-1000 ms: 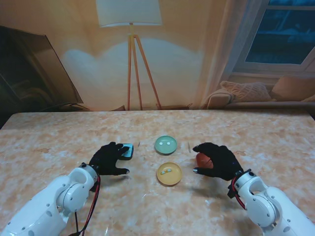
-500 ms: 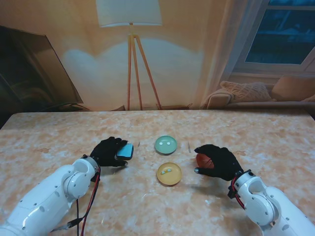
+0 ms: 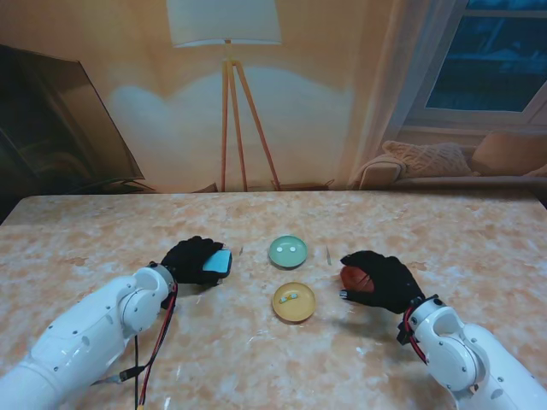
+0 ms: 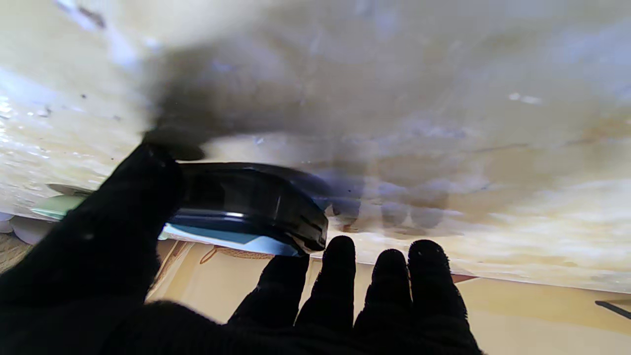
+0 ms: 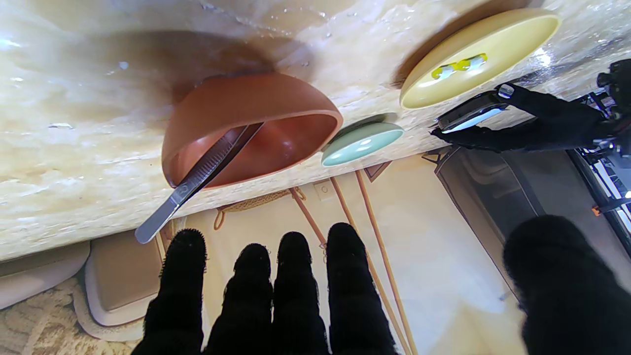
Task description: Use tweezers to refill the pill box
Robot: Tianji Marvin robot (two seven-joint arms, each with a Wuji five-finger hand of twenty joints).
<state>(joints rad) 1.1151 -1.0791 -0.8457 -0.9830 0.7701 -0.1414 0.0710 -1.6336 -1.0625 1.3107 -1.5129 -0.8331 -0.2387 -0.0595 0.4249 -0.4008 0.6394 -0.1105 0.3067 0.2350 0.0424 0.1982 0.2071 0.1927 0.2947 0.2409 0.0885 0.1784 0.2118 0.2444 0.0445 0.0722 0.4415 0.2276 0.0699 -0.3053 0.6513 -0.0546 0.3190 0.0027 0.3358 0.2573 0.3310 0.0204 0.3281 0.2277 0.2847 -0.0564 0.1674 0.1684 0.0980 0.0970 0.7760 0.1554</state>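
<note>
The pill box (image 3: 220, 261), dark with a light blue face, is pinched between the thumb and fingers of my left hand (image 3: 191, 260) and tilted up off the table. The left wrist view shows the box (image 4: 251, 207) against my thumb (image 4: 133, 212). My right hand (image 3: 378, 278) hovers open over an orange bowl (image 3: 349, 278). Metal tweezers (image 5: 197, 177) lean inside that bowl (image 5: 256, 108), handle end over the rim, untouched. A yellow dish (image 3: 294, 302) between the hands holds a few yellow-and-white pills (image 5: 458, 66).
A pale green dish (image 3: 288, 251) sits just beyond the yellow one, with small white bits in it. The marble table (image 3: 102, 231) stretches wide to both sides. A floor lamp and a sofa stand beyond its far edge.
My left hand has moved in around the pill box and tipped it up, and the forearm has swung farther from me. The right hand has stayed over the orange bowl.
</note>
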